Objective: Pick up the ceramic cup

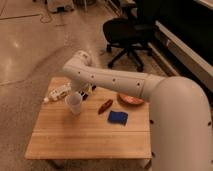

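Observation:
The ceramic cup is small, plain and white, tapered toward its base. It stands upright at the left middle of the wooden table. My gripper is dark and reaches down from the white arm. It sits right beside the cup's upper right rim and is partly hidden by the forearm. I cannot tell whether it touches the cup.
A clear plastic bottle lies on its side left of the cup. A red-brown object, a blue sponge and an orange bowl lie to the right. A black office chair stands behind the table.

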Motion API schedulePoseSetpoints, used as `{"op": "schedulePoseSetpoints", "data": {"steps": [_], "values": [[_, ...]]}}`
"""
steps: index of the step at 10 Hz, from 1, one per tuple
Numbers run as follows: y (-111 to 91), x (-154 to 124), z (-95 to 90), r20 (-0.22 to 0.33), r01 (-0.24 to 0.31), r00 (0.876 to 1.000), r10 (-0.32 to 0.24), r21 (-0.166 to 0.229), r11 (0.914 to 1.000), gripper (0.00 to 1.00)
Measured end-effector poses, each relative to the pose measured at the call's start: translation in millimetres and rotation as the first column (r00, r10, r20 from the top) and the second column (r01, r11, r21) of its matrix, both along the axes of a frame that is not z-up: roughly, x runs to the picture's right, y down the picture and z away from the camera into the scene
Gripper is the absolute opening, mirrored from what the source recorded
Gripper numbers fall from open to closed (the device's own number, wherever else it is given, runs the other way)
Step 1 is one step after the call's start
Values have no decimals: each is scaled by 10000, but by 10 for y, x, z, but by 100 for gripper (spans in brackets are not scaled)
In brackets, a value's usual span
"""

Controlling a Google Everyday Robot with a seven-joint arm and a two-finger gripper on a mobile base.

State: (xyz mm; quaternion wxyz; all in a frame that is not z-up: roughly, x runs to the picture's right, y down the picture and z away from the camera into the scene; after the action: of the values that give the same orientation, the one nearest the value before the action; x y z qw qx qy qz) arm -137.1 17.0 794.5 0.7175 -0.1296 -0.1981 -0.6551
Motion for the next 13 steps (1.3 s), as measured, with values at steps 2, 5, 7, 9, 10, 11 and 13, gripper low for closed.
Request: {"op": "schedulePoseSetpoints", "data": {"steps": [2, 5, 7, 9, 10, 11, 13], "values": [[52, -83, -34, 99, 191, 9998, -189, -216, 9996, 80], [243, -94, 74, -48, 459, 9989, -464, -746, 9962, 80], [421, -81, 238, -310, 687, 9968, -731, -1252, 9898, 80], [511, 4, 351, -641, 734, 9944, -844, -1579, 9847, 80], [513, 34, 375, -741, 714, 9937, -844, -1635, 9840, 80], [505, 65, 394, -827, 677, 9932, -823, -1660, 9838, 80], [517, 120, 461, -1087, 597, 9909, -799, -1780, 9822, 80]]}}
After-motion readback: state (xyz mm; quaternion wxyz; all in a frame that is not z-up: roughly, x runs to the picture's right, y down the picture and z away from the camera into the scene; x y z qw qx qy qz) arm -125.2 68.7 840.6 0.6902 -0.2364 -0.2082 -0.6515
